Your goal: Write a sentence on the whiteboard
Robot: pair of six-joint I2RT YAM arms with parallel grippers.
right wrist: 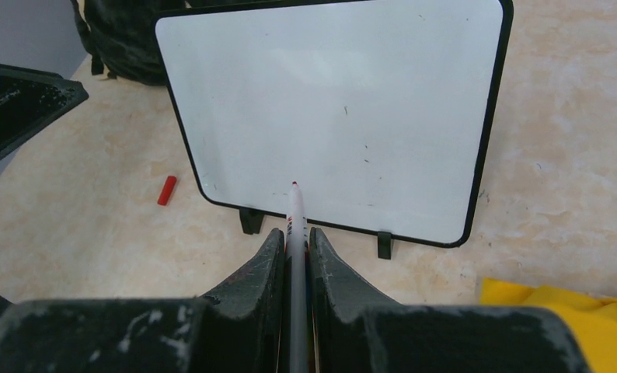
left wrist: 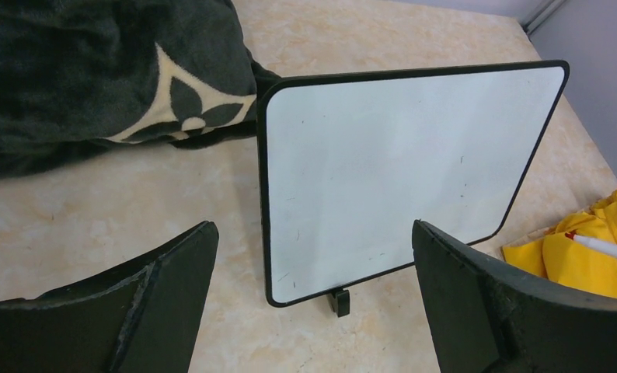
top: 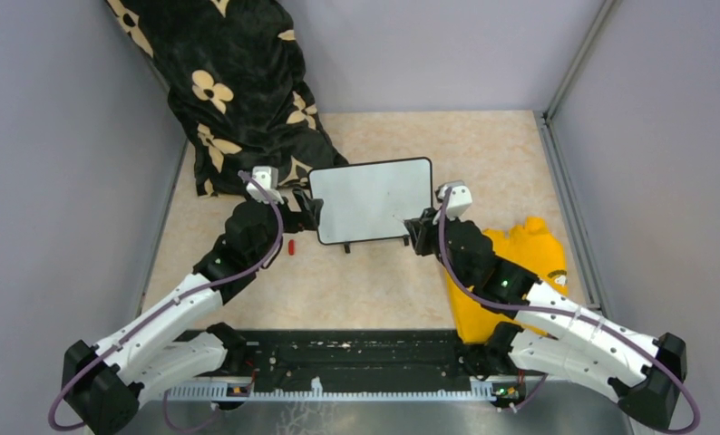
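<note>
Mid-table, whiteboard upright on feet, face blank: sentence not begun, all writing left. Left gripper at board's 9 o'clock, jaws wide, empty. Right gripper at 4 o'clock, clamping marker, tip at board; contact unclear. Red cap at 8 o'clock.

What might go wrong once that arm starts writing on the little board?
The whiteboard stands on short feet, and the left gripper is open, not gripping it, so the marker's push may slide or tip it. The right gripper pinches the marker back from its tip, so it might twist or slip under pressure. The red cap lies loose near the board and could get knocked away.
</note>
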